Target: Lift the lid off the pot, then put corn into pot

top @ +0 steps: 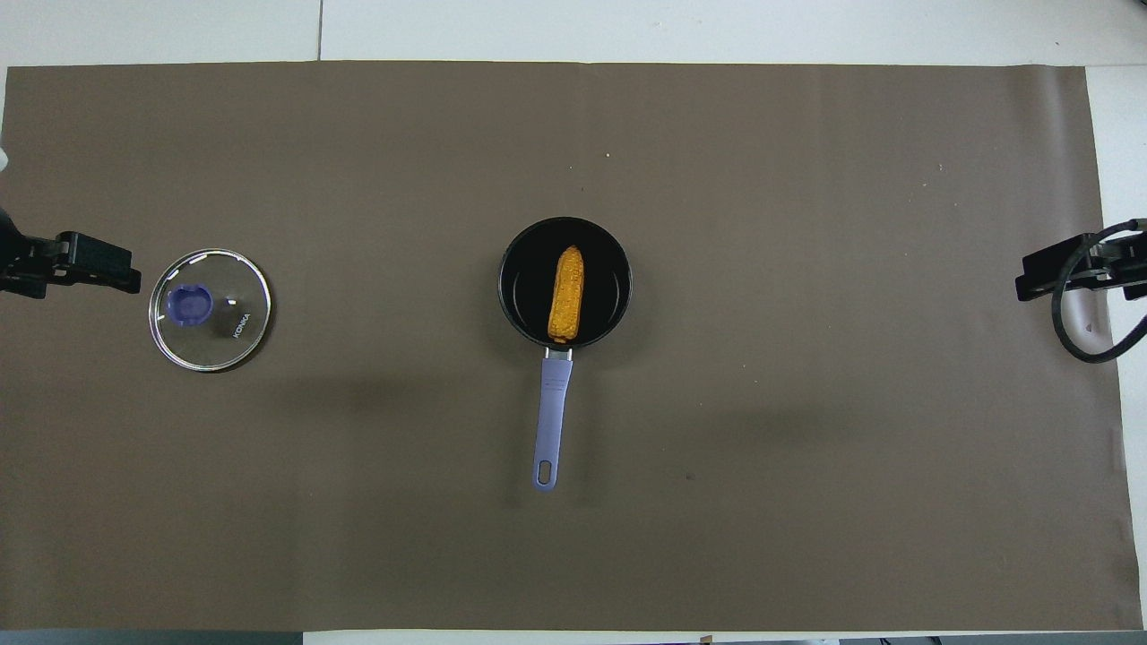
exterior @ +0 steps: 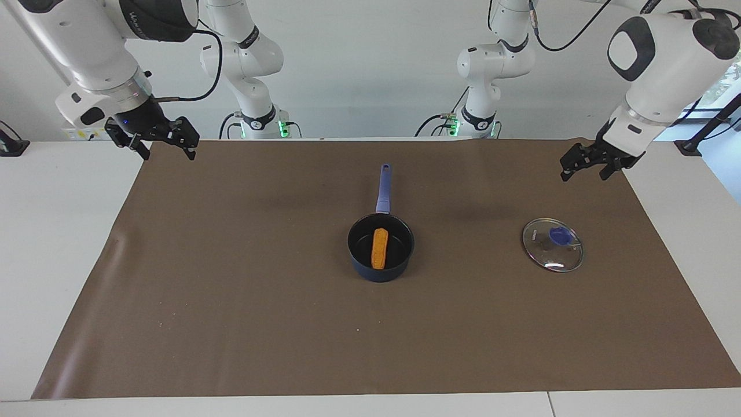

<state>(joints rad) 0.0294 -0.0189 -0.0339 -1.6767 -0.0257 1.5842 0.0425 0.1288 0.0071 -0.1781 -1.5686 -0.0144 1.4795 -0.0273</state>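
The navy pot [exterior: 399,260] stands in the middle of the brown mat, its long blue-purple handle [exterior: 384,188] pointing toward the robots. The orange-yellow corn [exterior: 379,248] lies inside it, seen also in the overhead view [top: 566,294]. The glass lid [exterior: 553,244] lies flat on the mat, knob up, toward the left arm's end, apart from the pot [top: 515,269]. My left gripper [exterior: 583,172] is open and empty, raised over the mat's edge at its own end, beside the lid [top: 211,309]. My right gripper [exterior: 168,150] is open and empty, raised over the mat's edge at the right arm's end.
The brown mat [exterior: 231,289] covers most of the white table [exterior: 58,231]. Both arm bases stand at the table's robot end. A black cable loops by the right gripper [top: 1039,278]. The left gripper [top: 107,271] shows at the edge of the overhead view.
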